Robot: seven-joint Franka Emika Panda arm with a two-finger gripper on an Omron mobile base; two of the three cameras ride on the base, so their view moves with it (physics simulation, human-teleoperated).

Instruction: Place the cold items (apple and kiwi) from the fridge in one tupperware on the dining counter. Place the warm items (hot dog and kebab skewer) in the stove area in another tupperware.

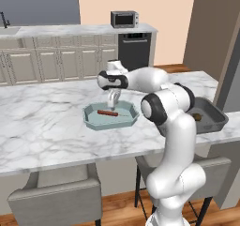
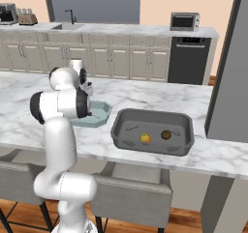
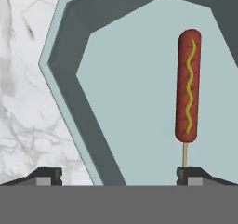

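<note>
On the marble dining counter [image 1: 42, 126] two containers are seen: a pale blue-green tub [image 1: 92, 119] and, well apart to its side, a dark grey tub [image 2: 184, 135]. A hot dog on a stick [image 3: 188, 86], streaked with mustard, lies flat on the floor of the pale tub, near its middle. In the grey tub a yellowish fruit [image 2: 145, 138] and a brown one [image 2: 166, 135], taken to be the apple and the kiwi, rest apart from each other. The gripper [image 1: 113, 107] hangs just above the pale tub, off to one side of the hot dog, with its jaws spread wide and nothing held between them; in the hand view one finger tip [image 3: 190, 174] stands close to the end of the stick. The hot dog appears to have been delivered, so a clean withdrawal is judged to be the step in hand. The hand is best lifted straight up, so that the stick is not caught and the tub's sloped wall is not nudged. The kebab skewer is presumably still to be fetched and laid beside the hot dog.
</note>
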